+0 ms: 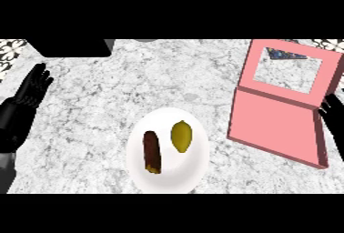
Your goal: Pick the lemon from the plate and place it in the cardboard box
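Counter seen from above. A white plate (pixel 168 182) sits at lower centre, carrying a yellow lemon (pixel 181 136) on its right half and a dark brown, stick-shaped item (pixel 152 152) on its left half; the two lie side by side without touching. To the right lies a pink box (pixel 275 120) (the open lid, with a window cut in it, is folded back toward the top). The left hand (pixel 28 98) rests at the left edge, fingers straight and spread. The right hand (pixel 334 109) shows only partly at the right edge, just beside the box; whether its fingers are apart or curled cannot be told.
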